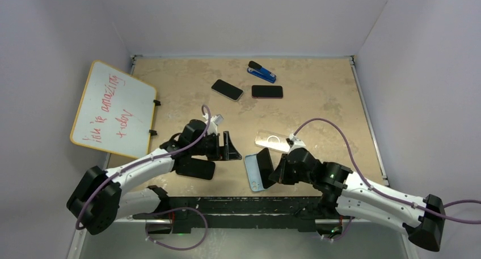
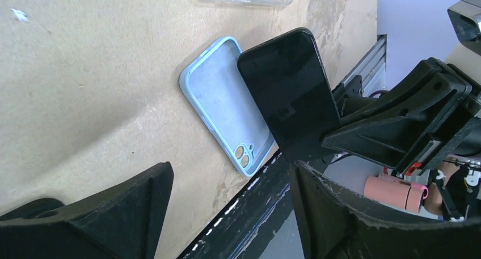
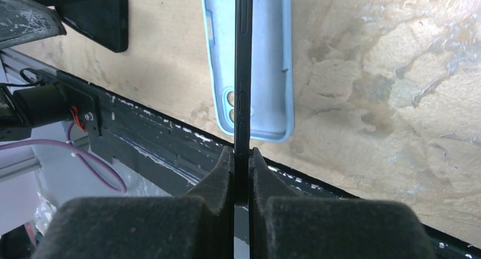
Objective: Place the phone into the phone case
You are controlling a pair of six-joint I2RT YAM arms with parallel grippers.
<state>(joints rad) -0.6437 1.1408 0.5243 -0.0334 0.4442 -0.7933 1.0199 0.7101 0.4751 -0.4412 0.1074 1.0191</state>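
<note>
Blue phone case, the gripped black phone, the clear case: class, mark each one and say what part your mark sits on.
blue phone case (image 2: 218,97): left wrist view, inner back panel.
black phone (image 2: 286,94): left wrist view, glossy flat face.
clear case (image 1: 273,140): top external view, its middle by the ring.

You get soft, even light from above in the top view, with only faint shadows on the table. In your left wrist view the near fingers blur out of focus, and the phone screen, itself in sharp focus, shows a dull sheen.
</note>
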